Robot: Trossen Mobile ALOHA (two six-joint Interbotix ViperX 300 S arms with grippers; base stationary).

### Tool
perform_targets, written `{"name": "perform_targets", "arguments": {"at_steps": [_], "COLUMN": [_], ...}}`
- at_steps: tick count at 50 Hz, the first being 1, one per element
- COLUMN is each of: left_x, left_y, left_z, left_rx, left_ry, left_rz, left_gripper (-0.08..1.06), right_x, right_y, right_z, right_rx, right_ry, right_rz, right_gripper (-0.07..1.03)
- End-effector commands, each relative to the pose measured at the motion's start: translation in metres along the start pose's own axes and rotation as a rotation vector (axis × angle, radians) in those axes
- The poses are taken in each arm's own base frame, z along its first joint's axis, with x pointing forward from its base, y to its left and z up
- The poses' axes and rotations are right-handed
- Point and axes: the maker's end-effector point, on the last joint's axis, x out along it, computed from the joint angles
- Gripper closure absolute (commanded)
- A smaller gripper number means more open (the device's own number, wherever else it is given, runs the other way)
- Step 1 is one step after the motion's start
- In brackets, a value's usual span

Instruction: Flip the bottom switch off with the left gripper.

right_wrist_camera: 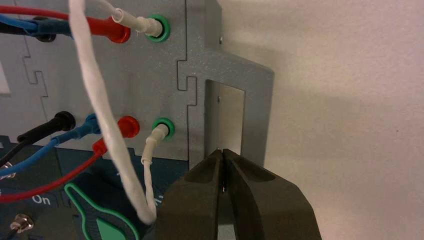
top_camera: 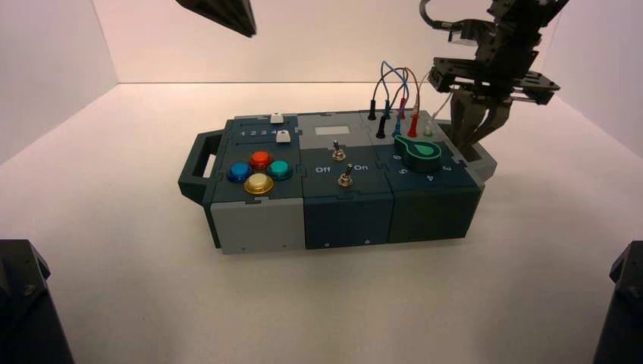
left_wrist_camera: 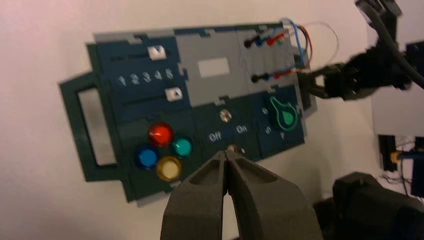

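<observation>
- High view: the left gripper (top_camera: 252,33) hangs at 11 o'clock from the box (top_camera: 349,221), well apart from it; only its dark tapered end shows.
- High view: the bottom switch (top_camera: 346,178), a silver toggle, sits on the dark blue module near the box's front edge, at 6 o'clock from its twin, the upper switch (top_camera: 338,154).
- High view: at 9 o'clock from the bottom switch is the button cluster: red button (top_camera: 260,159) at 12, green button (top_camera: 280,169) at 3, yellow button (top_camera: 258,183) at 6, blue button (top_camera: 239,172) at 9. The green rotary knob (top_camera: 421,152) lies at 2 o'clock from the switch.
- High view: the right gripper (top_camera: 461,150) is parked over the handle at the box's 3 o'clock side, beside the wires (top_camera: 403,70).
- Left wrist view: the left gripper is narrow, its two fingertips meeting; nothing shows between them. They overlap part of the bottom switch in this view; contact cannot be told, nor can the lever's setting.
- Left wrist view: "Off" and "On" are printed between the two switches. Both white slider caps (left_wrist_camera: 156,52) stand toward the 5 end of the scale "1 2 3 4 5".
- Right wrist view: the right gripper's fingertips also meet, in front of the grey handle (right_wrist_camera: 257,105).
</observation>
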Motion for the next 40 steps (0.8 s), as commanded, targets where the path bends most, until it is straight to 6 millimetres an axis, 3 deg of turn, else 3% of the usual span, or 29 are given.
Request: {"name": "perform_targets", "arguments": {"at_steps": [1,19,40], "left_x": [-0.002,0.009,0.046], "left_y": [-0.011,-0.030,-0.064], "left_z": [0.000,-0.014,-0.024], "left_rx": [-0.009,-0.055,-0.051], "left_ry": [-0.001,0.056,0.147], "left_rz": [-0.024,-0.027,0.014], "left_gripper": [1.01,1.01,1.01], "right_x": [-0.004,0.011,0.024], "right_y": [0.001,-0.002,-0.007], "right_z": [0.009,0.009,0.007], "right_rx": [-0.006,-0.023,-0.042], "right_ry": [-0.021,0.044,0.091], "right_rz": [0.003,-0.014,-0.034], "right_gripper": [0.99,0.99,0.99]}}
